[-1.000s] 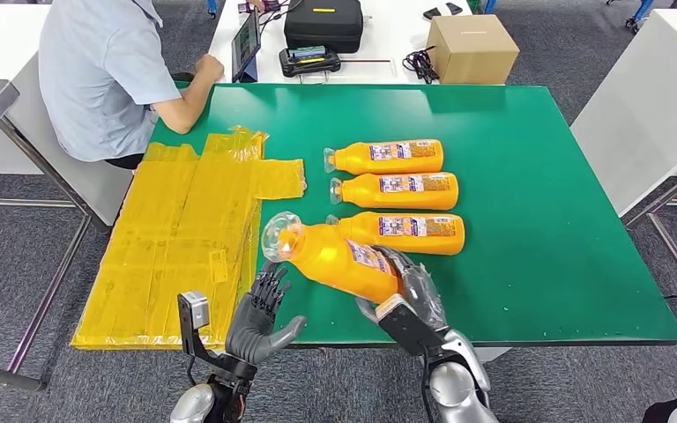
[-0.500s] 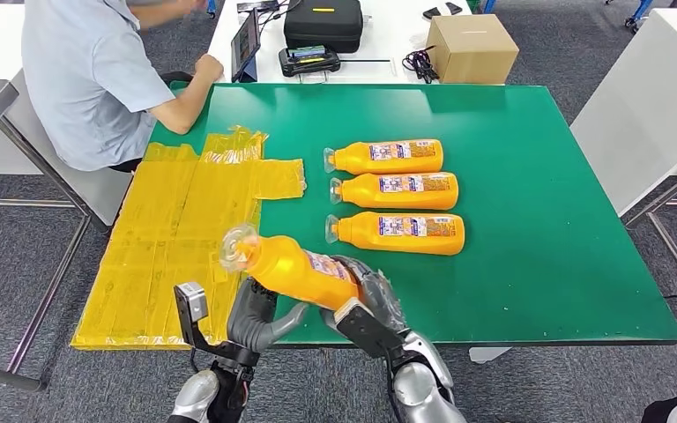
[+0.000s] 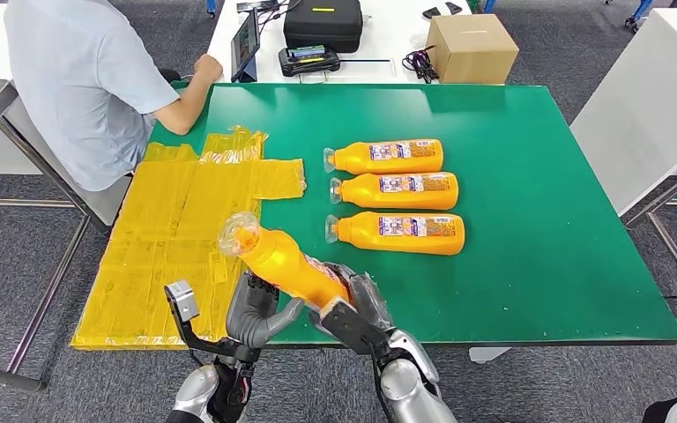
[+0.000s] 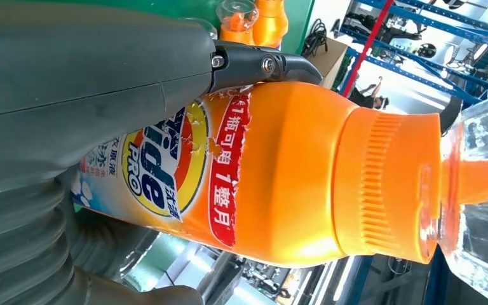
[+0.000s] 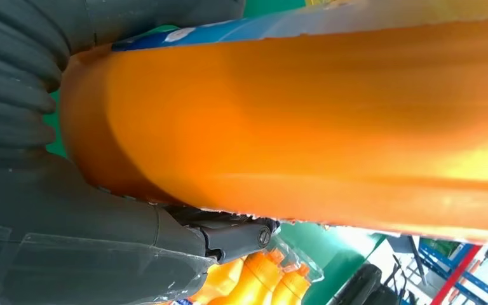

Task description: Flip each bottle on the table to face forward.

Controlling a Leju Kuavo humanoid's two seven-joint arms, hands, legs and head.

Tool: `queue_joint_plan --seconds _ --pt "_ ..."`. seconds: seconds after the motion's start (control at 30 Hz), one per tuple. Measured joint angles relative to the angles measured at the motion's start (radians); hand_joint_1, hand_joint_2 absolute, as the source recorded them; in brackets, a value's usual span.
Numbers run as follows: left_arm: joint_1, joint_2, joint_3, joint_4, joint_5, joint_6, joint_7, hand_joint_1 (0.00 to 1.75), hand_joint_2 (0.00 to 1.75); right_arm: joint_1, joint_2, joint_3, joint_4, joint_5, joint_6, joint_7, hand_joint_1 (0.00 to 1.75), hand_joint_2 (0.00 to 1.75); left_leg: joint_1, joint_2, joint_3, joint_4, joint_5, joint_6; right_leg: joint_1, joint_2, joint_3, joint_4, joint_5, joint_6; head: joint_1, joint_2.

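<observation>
An orange detergent bottle (image 3: 286, 263) with a clear cap (image 3: 236, 236) is lifted off the green table (image 3: 538, 220) at its near edge, tilted with the cap up and to the left. My right hand (image 3: 353, 301) grips its base. My left hand (image 3: 260, 313) cups the body from below, thumb clear of it. The left wrist view shows the bottle (image 4: 279, 178) with its label between my left hand's (image 4: 70, 63) thumb and fingers. In the right wrist view my right hand (image 5: 70, 241) wraps the bottle (image 5: 324, 127). Three more orange bottles (image 3: 388, 157) (image 3: 397, 189) (image 3: 401, 232) lie in a row, caps pointing left.
Yellow plastic sheets (image 3: 176, 238) cover the table's left part and hang over its edge. A person in a light blue shirt (image 3: 79, 79) sits at the far left corner. A cardboard box (image 3: 472, 48) and a black case (image 3: 322, 22) stand on the white table behind.
My right hand carried the bottle left and nearer to me, its cap rising. My left hand came up under it and cupped the body.
</observation>
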Motion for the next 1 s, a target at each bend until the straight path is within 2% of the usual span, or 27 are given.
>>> queue_joint_plan --seconds 0.2,0.47,0.67,1.0 --pt "0.000 0.000 0.000 0.001 0.006 -0.005 -0.001 0.00 1.75 -0.006 0.004 0.005 0.019 0.000 -0.001 0.000 1.75 1.75 0.000 0.000 0.000 0.000 0.000 0.000 0.000 0.000 0.000 0.000 0.000 0.000 0.000 0.000" --pt "-0.013 0.000 0.007 0.021 0.092 -0.071 -0.007 0.00 1.75 -0.018 0.008 0.014 0.039 -0.002 -0.004 -0.002 1.75 1.75 0.000 0.000 0.000 0.000 0.000 0.000 0.000 0.000 0.000 0.000 0.000 0.000 0.000 0.000" --pt "-0.040 0.000 0.008 0.066 0.054 0.006 0.017 0.00 1.75 -0.020 0.011 0.047 0.047 0.054 -0.037 -0.003 1.75 1.75 0.000 0.000 0.000 0.000 0.000 0.000 0.000 0.000 0.000 0.000 0.000 0.000 0.000 0.000" --pt "-0.067 0.000 0.010 0.108 0.038 0.066 0.012 0.00 1.75 -0.019 0.012 0.107 0.047 0.135 -0.111 0.012 1.75 1.75 0.000 0.000 0.000 0.000 0.000 0.000 0.000 0.000 0.000 0.000 0.000 0.000 0.000 0.000"
